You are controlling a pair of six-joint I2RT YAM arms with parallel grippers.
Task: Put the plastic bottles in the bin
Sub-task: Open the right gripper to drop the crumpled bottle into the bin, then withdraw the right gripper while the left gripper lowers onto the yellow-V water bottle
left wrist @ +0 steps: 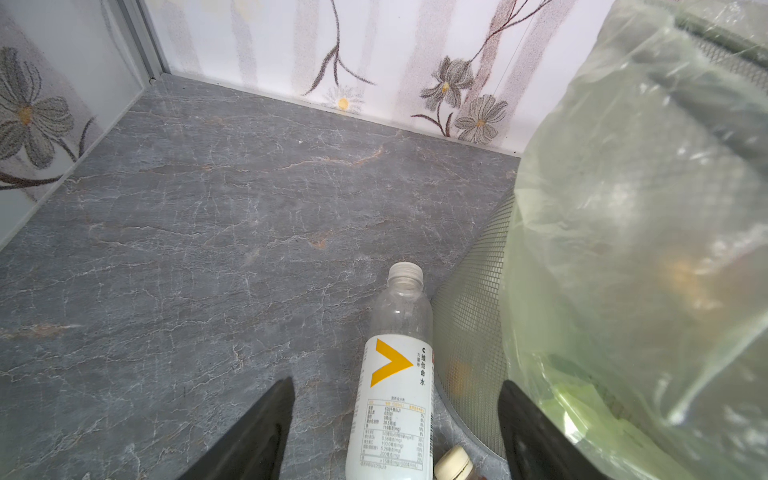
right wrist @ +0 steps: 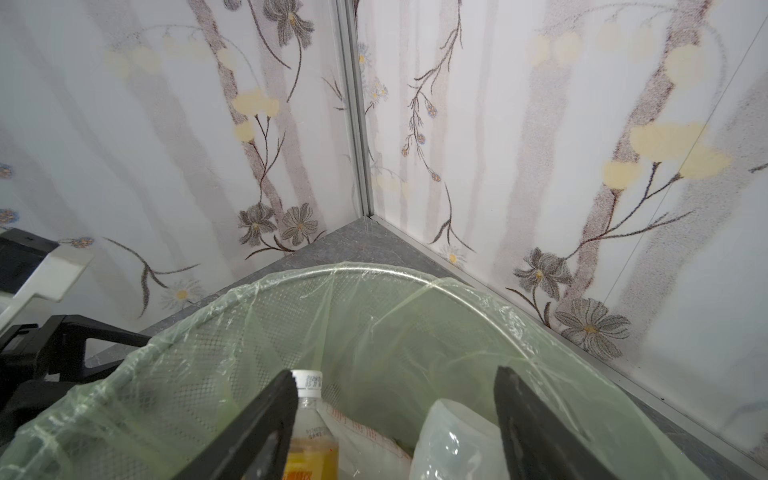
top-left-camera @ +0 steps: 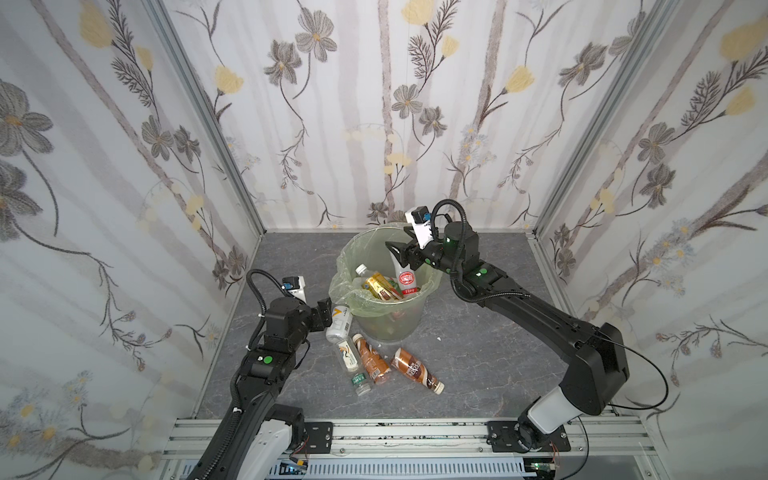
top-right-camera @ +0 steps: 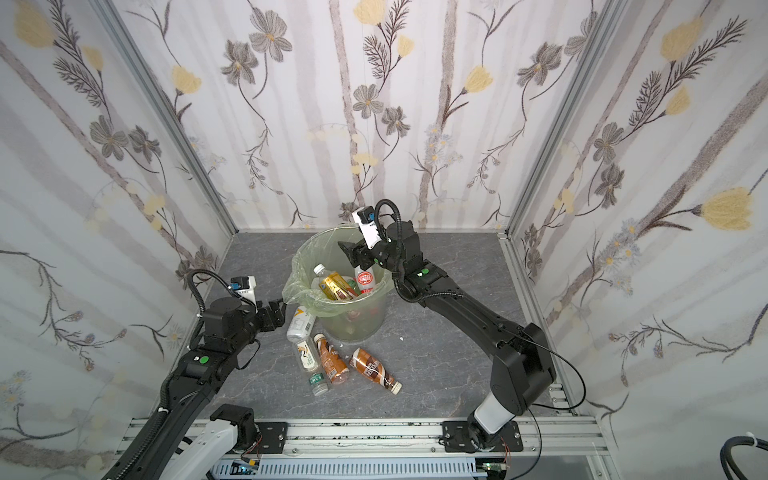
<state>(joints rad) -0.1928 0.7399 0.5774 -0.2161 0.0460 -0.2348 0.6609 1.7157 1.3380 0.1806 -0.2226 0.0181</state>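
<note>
Closest to the camera runs the aluminium rail (top-left-camera: 395, 436) that carries both arms. Beyond it, on the grey desk (top-left-camera: 478, 357), four plastic bottles (top-left-camera: 372, 359) lie at the near left side of the bin (top-left-camera: 388, 326). One of them, the white bottle (left wrist: 392, 399), lies below and just ahead of the spread fingers of the left claw (top-left-camera: 327, 312), not gripped. Over the bin's far right rim the right claw (right wrist: 394, 372) hangs open and empty, above the red-label bottle (top-left-camera: 407, 281) and other bottles inside.

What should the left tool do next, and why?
Probably ease forward and down, and close on the white bottle. It lies on the table below and just ahead of the fingers of the open left tool, right beside the bin, and it is not yet gripped.
</note>
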